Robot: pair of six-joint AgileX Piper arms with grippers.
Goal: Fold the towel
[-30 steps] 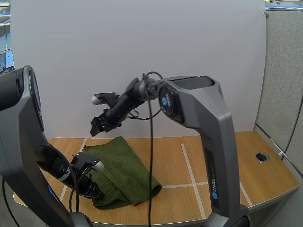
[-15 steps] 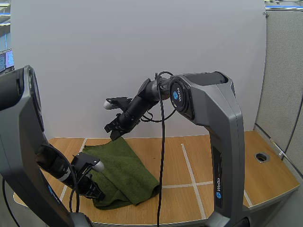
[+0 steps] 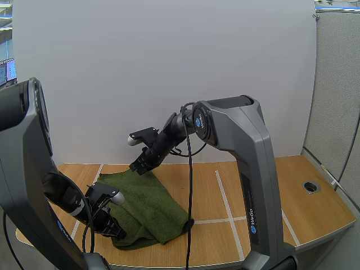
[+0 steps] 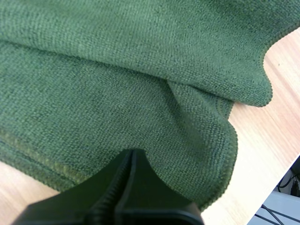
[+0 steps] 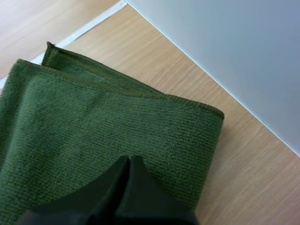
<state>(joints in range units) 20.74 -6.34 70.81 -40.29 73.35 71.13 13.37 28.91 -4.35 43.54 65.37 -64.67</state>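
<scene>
A dark green towel (image 3: 149, 202) lies folded over on the wooden table (image 3: 270, 191), left of centre. My right gripper (image 3: 138, 167) is down at the towel's far edge. Over the towel's (image 5: 103, 117) folded far corner, its fingers lie together as one dark wedge (image 5: 130, 159) with nothing between them. My left gripper (image 3: 117, 230) sits at the towel's near left edge. It too is shut, a single wedge (image 4: 131, 152) resting over the towel (image 4: 140, 70), whose layered front hems curl onto the wood.
White tape lines (image 3: 225, 194) cross the table. A round cable hole (image 3: 310, 186) sits at the far right. A white wall panel stands just behind the towel's far edge, and bare wood stretches to the right of the towel.
My right gripper has come down from above the towel to its far edge, and its fingers have gone from open to shut. The left arm has stayed put.
</scene>
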